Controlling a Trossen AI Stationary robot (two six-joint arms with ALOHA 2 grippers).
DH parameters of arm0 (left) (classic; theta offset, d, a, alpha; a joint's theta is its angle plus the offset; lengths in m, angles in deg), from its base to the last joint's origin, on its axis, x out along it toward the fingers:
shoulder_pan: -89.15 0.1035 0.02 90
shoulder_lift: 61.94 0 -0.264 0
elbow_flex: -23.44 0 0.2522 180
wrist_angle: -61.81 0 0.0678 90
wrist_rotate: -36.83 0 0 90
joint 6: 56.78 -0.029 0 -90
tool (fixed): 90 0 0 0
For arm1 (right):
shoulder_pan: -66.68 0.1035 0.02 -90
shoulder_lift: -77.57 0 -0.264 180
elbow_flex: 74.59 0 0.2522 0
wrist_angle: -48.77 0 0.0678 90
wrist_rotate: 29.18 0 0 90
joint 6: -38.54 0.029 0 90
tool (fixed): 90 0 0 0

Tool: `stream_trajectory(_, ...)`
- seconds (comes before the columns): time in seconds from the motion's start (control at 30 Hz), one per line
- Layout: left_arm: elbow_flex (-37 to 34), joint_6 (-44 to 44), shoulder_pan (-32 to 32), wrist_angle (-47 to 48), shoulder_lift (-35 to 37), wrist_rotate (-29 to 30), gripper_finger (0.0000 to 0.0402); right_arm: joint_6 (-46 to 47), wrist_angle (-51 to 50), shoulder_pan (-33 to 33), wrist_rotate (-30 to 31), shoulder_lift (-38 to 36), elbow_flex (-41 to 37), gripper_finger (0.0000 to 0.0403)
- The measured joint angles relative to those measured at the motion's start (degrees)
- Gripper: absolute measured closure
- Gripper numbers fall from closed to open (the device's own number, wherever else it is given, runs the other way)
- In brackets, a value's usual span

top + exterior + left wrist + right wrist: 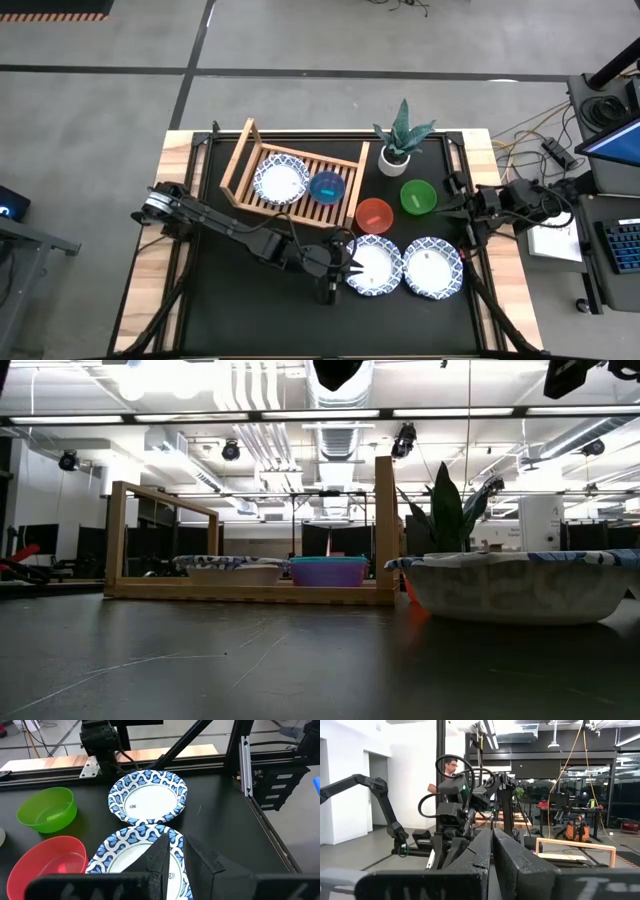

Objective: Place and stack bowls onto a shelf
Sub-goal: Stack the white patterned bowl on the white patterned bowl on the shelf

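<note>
Blue-rimmed white bowl (pixel 373 266), the nearer of two lying side by side on the dark worktop (pixel 250 300) in front of the wooden shelf (pixel 296 176); its neighbour, a second blue-rimmed bowl (pixel 432 268), sits just beside it, rims apparently touching or nearly so. The left gripper (pixel 345 262) stands over the nearer bowl's left rim, its fingers (pixel 162 862) drawn close together with only a narrow slit between them and nothing held; in the left wrist view they lie over the bowl's patterned rim.

The step in hand appears to be taking this bowl for the shelf. A sound grasp would likely pinch the rim on the side away from the second bowl, one finger inside and one outside, and lift straight up before travelling, so the neighbour is not dragged.

On the shelf, a third blue-rimmed bowl (pixel 280 179) and a small blue bowl (pixel 327 186) already rest on the slats; the patterned one offers a base for stacking. The raised frame stands at the shelf's left end.

Just behind the bowl, to the right of the shelf, lies a red bowl (pixel 374 214), with a green bowl (pixel 418 196) and a potted plant (pixel 402 140) beyond; the clearer approach seems to run left of the red bowl. The right gripper (pixel 452 186) waits at the worktop's right edge, fingers nearly together.
</note>
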Motion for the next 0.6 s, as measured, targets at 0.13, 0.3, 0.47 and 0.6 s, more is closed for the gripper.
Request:
stream_trajectory(0.13,0.0,-0.05,-0.07,0.15,-0.12,0.0,0.0365,-0.9,0.94,0.0,0.01,-0.01,-1.16,0.0394)
stream_trajectory(0.3,0.0,-0.9,-0.07,0.22,-0.2,-0.02,0.0365,-1.97,6.18,0.0,0.02,-0.04,-3.78,0.0394)
stream_trajectory(0.47,0.0,-1.7,-0.07,0.19,-0.2,-0.02,0.0365,-2.17,6.51,-0.04,0.04,-0.04,-4.14,0.0394)
stream_trajectory(0.6,0.0,-1.7,-0.07,0.14,-0.2,-0.02,0.0365,-2.04,6.47,-0.04,0.04,-0.04,-4.14,0.0394)
